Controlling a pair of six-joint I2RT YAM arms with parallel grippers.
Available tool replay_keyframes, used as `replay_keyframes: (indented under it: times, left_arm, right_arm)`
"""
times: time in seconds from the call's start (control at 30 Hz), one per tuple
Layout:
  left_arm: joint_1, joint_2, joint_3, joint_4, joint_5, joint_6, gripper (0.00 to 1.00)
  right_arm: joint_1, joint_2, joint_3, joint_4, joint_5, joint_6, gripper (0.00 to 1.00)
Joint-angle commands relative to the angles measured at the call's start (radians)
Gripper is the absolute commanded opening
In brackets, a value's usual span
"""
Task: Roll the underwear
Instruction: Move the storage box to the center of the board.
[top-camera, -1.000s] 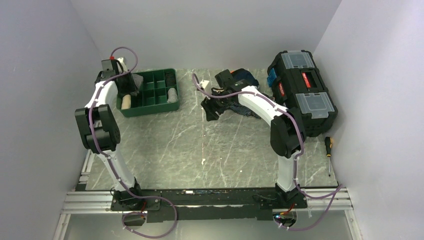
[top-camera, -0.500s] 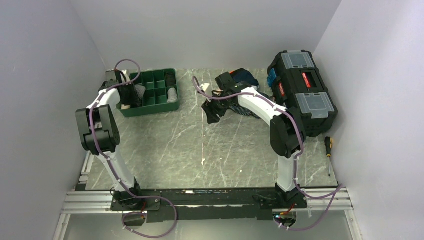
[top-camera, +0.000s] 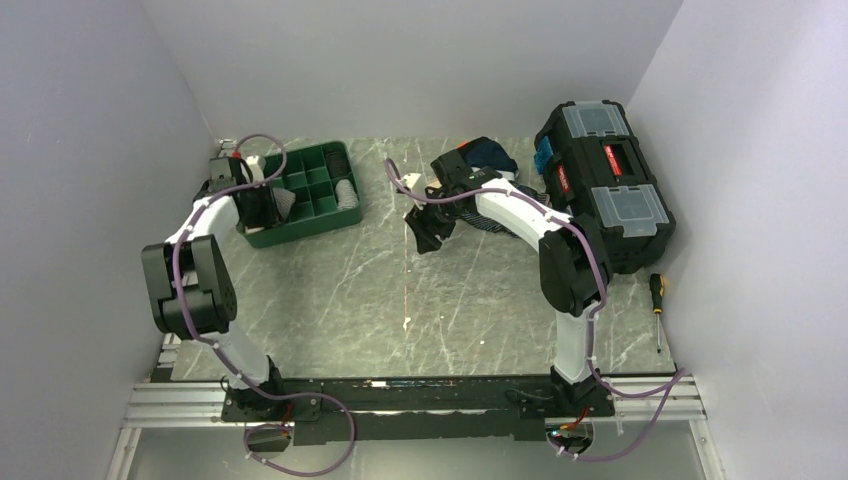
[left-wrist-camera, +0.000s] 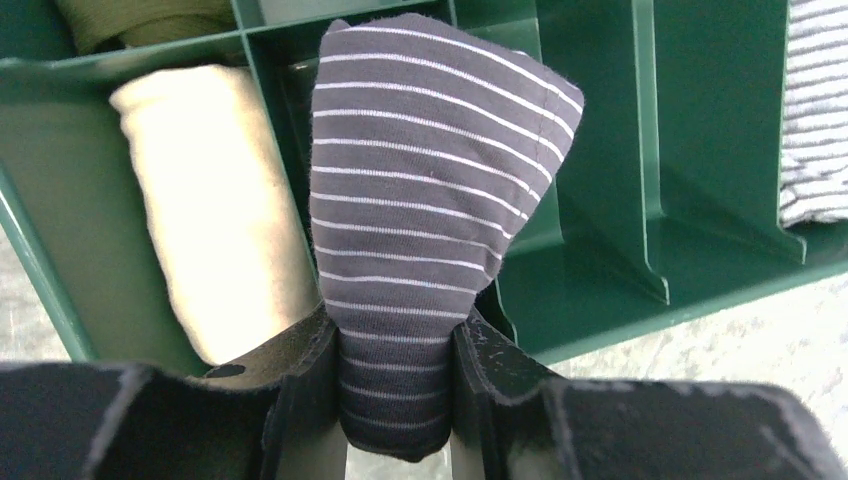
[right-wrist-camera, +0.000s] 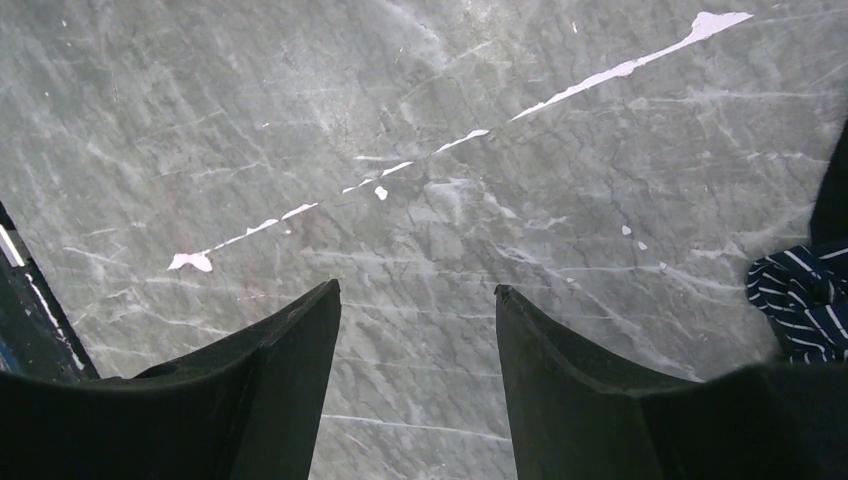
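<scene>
My left gripper (left-wrist-camera: 397, 330) is shut on a rolled dark grey cloth with thin white stripes (left-wrist-camera: 430, 180). It holds the roll over the green tray (left-wrist-camera: 650, 150), at the front row beside a cream roll (left-wrist-camera: 220, 200). In the top view the left gripper (top-camera: 272, 205) is at the tray's front left. The underwear, a pale grey-and-white striped roll (left-wrist-camera: 815, 110), lies in a tray compartment further right and also shows in the top view (top-camera: 347, 190). My right gripper (right-wrist-camera: 415, 290) is open and empty above bare tabletop, mid-table in the top view (top-camera: 425, 235).
A navy striped garment (right-wrist-camera: 805, 300) lies just right of the right gripper, under the arm in the top view (top-camera: 480, 215). Dark garments (top-camera: 488, 152) are piled at the back. A black toolbox (top-camera: 605, 180) stands at the right, with a screwdriver (top-camera: 657, 310) near it.
My left gripper has moved the dark striped roll from the tray's back left towards its front edge. My right gripper has shifted slightly towards the near side.
</scene>
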Motion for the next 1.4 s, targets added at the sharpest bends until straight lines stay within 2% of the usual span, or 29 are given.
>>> replay_keyframes:
  times: [0.0, 0.2, 0.47, 0.7, 0.87, 1.17, 1.37]
  left_arm:
    - [-0.001, -0.127, -0.084, -0.063, -0.001, 0.103, 0.00]
    - [-0.001, -0.224, -0.174, -0.082, -0.043, 0.189, 0.00]
    - [0.023, -0.221, -0.217, -0.102, -0.079, 0.262, 0.00]
    - [0.099, -0.197, -0.208, -0.109, -0.016, 0.253, 0.00]
    - [0.102, -0.173, -0.178, -0.121, 0.005, 0.231, 0.00]
    - [0.117, -0.193, -0.165, -0.100, 0.101, 0.162, 0.00]
    - [0.115, -0.114, -0.129, -0.153, 0.242, 0.230, 0.00]
  right_arm:
    - [-0.002, -0.063, -0.017, 0.033, -0.010, -0.006, 0.61]
    - [-0.002, -0.071, -0.027, 0.035, -0.019, -0.005, 0.61]
    - [-0.001, -0.075, -0.044, 0.045, -0.026, -0.001, 0.61]
    - [0.006, -0.078, -0.044, 0.054, -0.042, 0.002, 0.61]
    - [0.019, -0.033, 0.061, 0.057, -0.065, 0.022, 0.61]
    - [0.060, 0.075, 0.223, 0.289, -0.066, 0.237, 0.60]
    - [0.082, 0.182, 0.313, 0.390, -0.067, 0.362, 0.58]
